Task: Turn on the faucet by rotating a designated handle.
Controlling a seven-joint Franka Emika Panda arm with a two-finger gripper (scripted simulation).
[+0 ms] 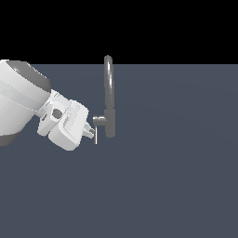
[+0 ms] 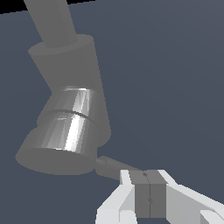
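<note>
The grey faucet (image 1: pixel 109 122) stands upright on the floor with its tall arched spout (image 1: pixel 108 81). A stubby side cylinder (image 1: pixel 99 120) points to the exterior view's left, and the thin handle (image 1: pixel 96 135) hangs down from it. My gripper (image 1: pixel 92 131) sits right beside the handle on the exterior view's left. In the wrist view the faucet body (image 2: pixel 74 65) and the shiny side cylinder (image 2: pixel 65 131) fill the left half of the frame. The handle (image 2: pixel 114 166) runs from the cylinder to my gripper (image 2: pixel 149 177). The grey pads (image 2: pixel 143 197) are pressed together with no gap, and the fingertips are beside the lever's middle.
The flat dark grey-blue floor (image 1: pixel 176 176) stretches all around the faucet. The bulky white arm (image 1: pixel 21 100) fills the exterior view's left side.
</note>
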